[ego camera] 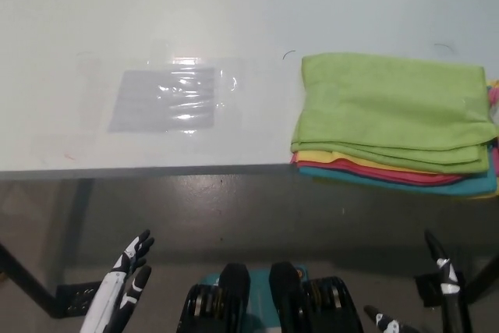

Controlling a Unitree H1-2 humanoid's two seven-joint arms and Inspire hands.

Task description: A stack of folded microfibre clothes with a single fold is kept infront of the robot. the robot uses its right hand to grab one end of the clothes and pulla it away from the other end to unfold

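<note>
You see folded cloth stack (394,118), green on top, untouched at table (234,21) front edge. Right hand (440,286) low below table, fingers spread, empty. Left hand (125,282) rests lower left, fingers apart, empty.

The right hand (437,286) is mostly cut off at the bottom edge; the cloth stack (394,118) runs past the right edge.

Premises appear to be a robot test lab or workshop. Evidence: plain white worktable (234,5) on dark metal legs, bare grey concrete floor (257,216) beneath that table, and a taped clear plastic sheet (165,99) on the table's top.
</note>
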